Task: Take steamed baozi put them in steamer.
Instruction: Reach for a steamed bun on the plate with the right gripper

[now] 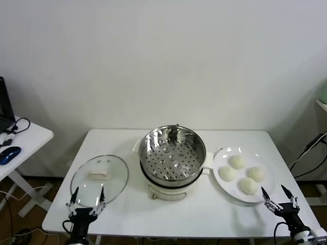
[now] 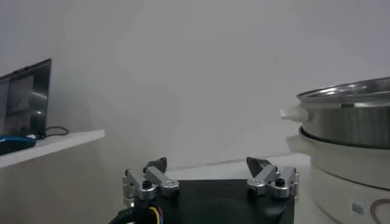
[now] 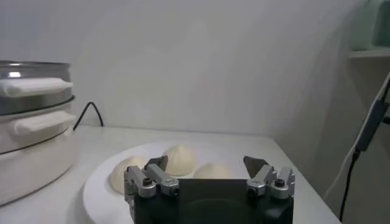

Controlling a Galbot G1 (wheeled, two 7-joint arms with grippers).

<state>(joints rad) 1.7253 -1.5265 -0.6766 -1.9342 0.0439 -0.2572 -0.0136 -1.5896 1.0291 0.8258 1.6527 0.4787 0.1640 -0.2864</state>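
1. One white bench [image 1: 127, 214] carries everything here, with a second small bench [image 1: 30, 140] off to the left holding a mouse [image 1: 9, 154].
2. One steamer [image 1: 172, 154] sits mid-bench, a shiny perforated basket on a cream pot base, nothing inside it.
3. One glass lid [image 1: 99, 178] lies flat to the steamer's left, close by but apart from it.
4. One white plate [image 1: 220, 181] sits just right of the steamer, almost touching the pot's handle.
5. Four baozi [image 1: 237, 162] rest on that plate in a tight cluster; the right wrist view shows three of them.
6. Right gripper [image 1: 280, 199] is low at the bench's near right edge, pointing forward, about level, jaws spread wide and holding nothing; the plate's near rim is just ahead of it, the baozi a little farther on.
7. Left gripper [image 1: 87, 198] is low at the near left edge, just at the lid's near rim, jaws wide apart and empty; the steamer is off to its right, the baozi well away.
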